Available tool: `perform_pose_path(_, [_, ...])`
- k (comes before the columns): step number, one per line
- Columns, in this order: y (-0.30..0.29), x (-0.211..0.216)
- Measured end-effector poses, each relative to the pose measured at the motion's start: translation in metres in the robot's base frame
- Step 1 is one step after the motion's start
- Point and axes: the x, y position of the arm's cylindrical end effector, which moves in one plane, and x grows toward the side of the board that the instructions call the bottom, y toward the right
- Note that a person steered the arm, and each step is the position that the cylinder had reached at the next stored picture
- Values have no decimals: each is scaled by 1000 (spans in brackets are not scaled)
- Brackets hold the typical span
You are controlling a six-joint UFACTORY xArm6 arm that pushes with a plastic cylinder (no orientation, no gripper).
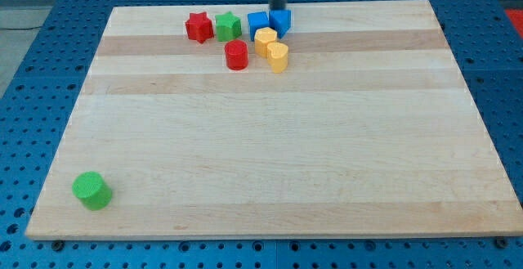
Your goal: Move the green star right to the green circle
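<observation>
The green star (228,26) lies near the view's top, left of centre, touching the red star (197,26) on its left. The green circle (91,190) sits alone far off at the view's bottom left corner of the board. My tip (278,9) is at the view's top, right at the top of two blue blocks (270,22), to the right of the green star and apart from it.
A red cylinder (236,55) lies just below the green star. Two yellow blocks (272,48) sit right of it, under the blue blocks. The wooden board (270,154) lies on a blue perforated table (33,97).
</observation>
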Motion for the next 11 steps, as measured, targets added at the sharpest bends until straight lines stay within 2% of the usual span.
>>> perform_pose_path(2, [-53, 47])
perform_pose_path(4, [-134, 52])
perform_pose_path(5, [-149, 73])
perform_pose_path(6, [-154, 101])
perform_pose_path(7, [-138, 108])
perform_pose_path(11, [-85, 109])
